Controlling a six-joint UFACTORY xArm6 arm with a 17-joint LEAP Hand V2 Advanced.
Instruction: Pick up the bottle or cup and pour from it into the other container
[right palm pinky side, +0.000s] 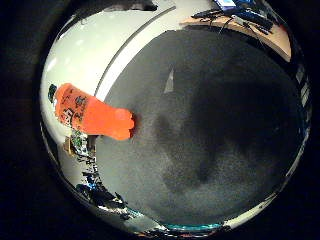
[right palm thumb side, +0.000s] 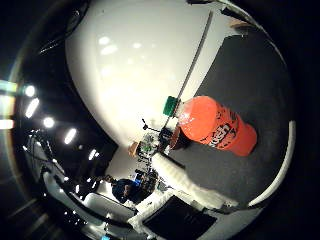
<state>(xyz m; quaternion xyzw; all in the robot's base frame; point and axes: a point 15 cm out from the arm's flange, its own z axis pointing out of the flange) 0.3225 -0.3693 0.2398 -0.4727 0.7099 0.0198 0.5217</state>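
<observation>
An orange bottle with a green cap and a printed label is on a dark grey surface, near its edge with a white surface. The right little finger side palm view shows the bottle from its lobed base end. I cannot tell whether it stands or lies. A white finger of my hand reaches out straight beside the bottle, a little away from it, with nothing in it.
The dark grey surface fills most of the right little finger side palm view and carries the hand's shadow. A white surface borders it along a straight edge. Room furniture shows far off.
</observation>
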